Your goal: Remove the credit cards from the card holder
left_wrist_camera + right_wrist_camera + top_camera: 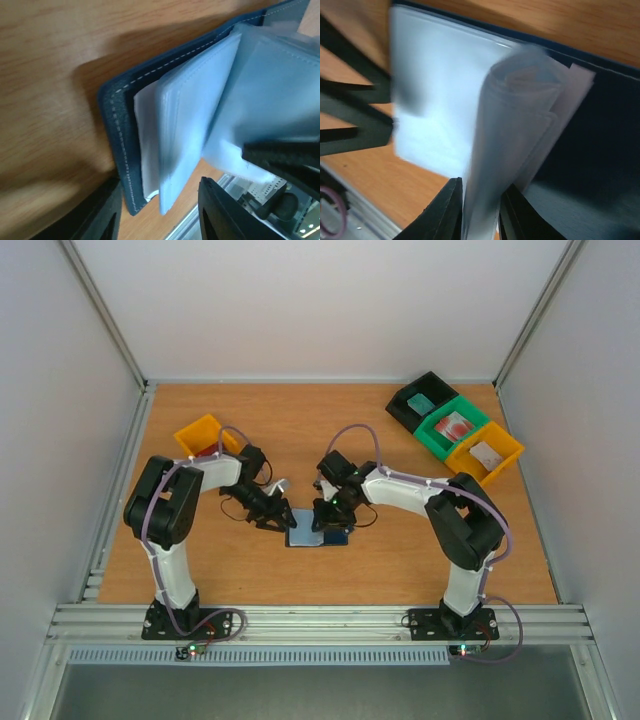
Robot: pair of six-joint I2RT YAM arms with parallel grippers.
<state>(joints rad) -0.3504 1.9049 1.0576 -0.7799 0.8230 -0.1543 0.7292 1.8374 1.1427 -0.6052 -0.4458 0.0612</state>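
The navy-blue card holder (318, 534) lies open on the table between both arms. Its pale grey-blue pockets (200, 100) fan up from the navy cover (116, 135). A white flat edge (145, 150) shows between cover and pockets. No red credit card shows in the holder. My left gripper (160, 215) is open, with one jaw on each side of the holder's near corner; it also shows in the top view (275, 523). My right gripper (481, 210) is shut on a bunch of the pale pocket sleeves (515, 125) and holds them raised; it also shows in the top view (326, 522).
A yellow bin (205, 435) stands behind the left arm. At the back right stand a black bin (420, 398), a green bin (452, 427) with a red-and-white flat thing in it, and another yellow bin (484, 453). The table's metal rail (320, 620) runs along the near edge.
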